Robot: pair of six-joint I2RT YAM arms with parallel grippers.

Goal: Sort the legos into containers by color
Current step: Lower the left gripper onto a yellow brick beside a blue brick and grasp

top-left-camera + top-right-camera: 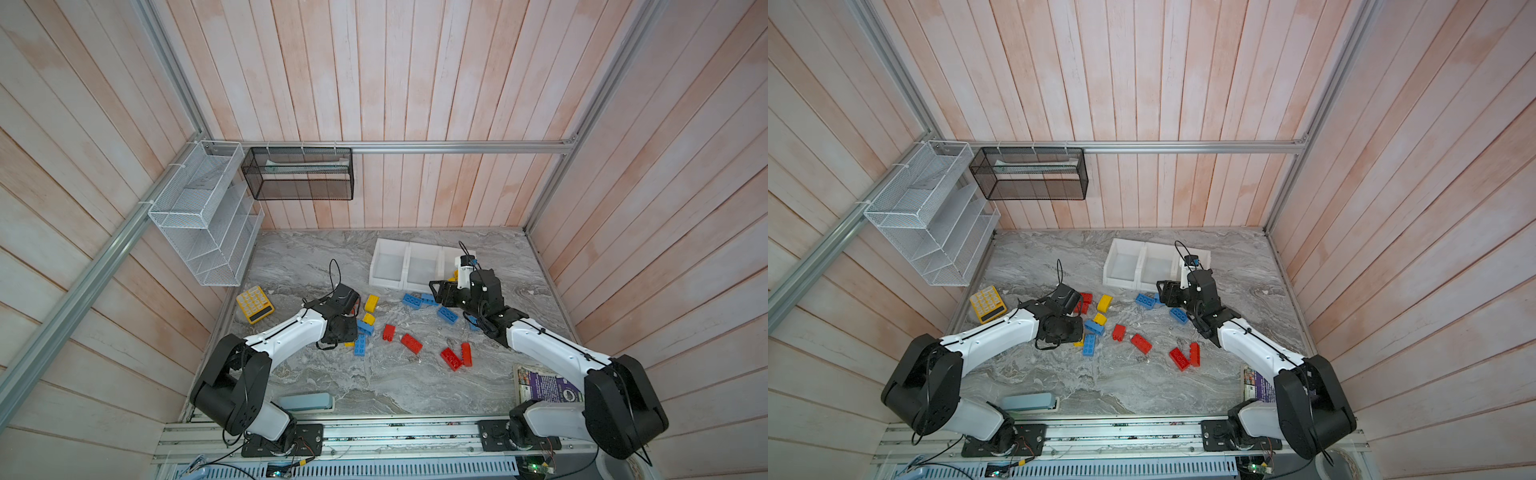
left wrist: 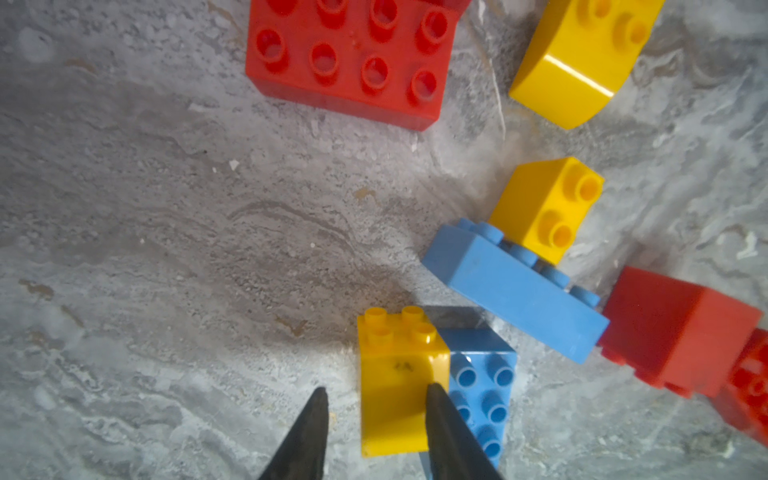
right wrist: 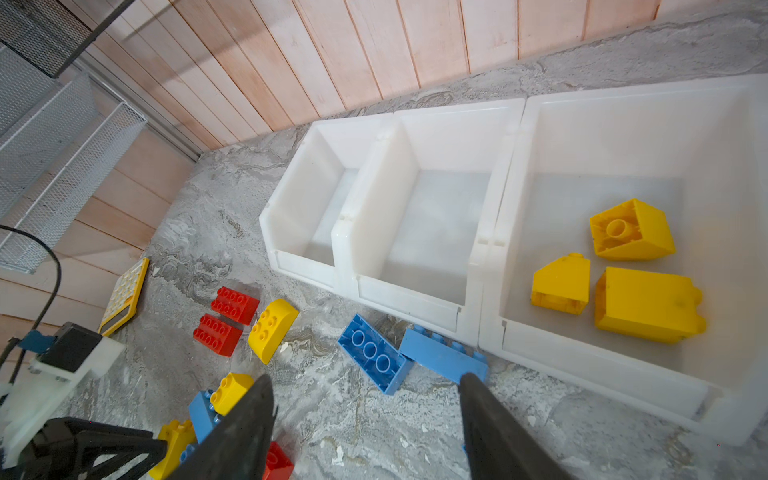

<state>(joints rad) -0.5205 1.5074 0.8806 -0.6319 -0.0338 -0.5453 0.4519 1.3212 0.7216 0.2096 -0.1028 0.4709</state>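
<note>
Red, blue and yellow legos lie scattered on the marble table [image 1: 374,386], among them a red one [image 1: 411,343], a blue one [image 1: 447,314] and a curved yellow one [image 1: 371,303]. My left gripper [image 2: 377,388] is low over the left cluster, closed in on a yellow brick [image 2: 399,374] that lies against a blue brick [image 2: 484,386]. One finger sits at the yellow brick's edge; a thin strip of table shows beside the other. My right gripper [image 3: 366,376] hangs open and empty in front of the containers [image 3: 511,124], near two blue bricks [image 3: 374,357]. The rightmost container holds three yellow bricks [image 3: 644,303]; the other two are empty.
A yellow calculator [image 1: 254,304] lies at the table's left edge. A white wire rack [image 1: 203,216] and a black mesh basket [image 1: 299,172] hang on the walls. A light blue case [image 1: 305,402] and a printed booklet [image 1: 540,384] lie along the front edge.
</note>
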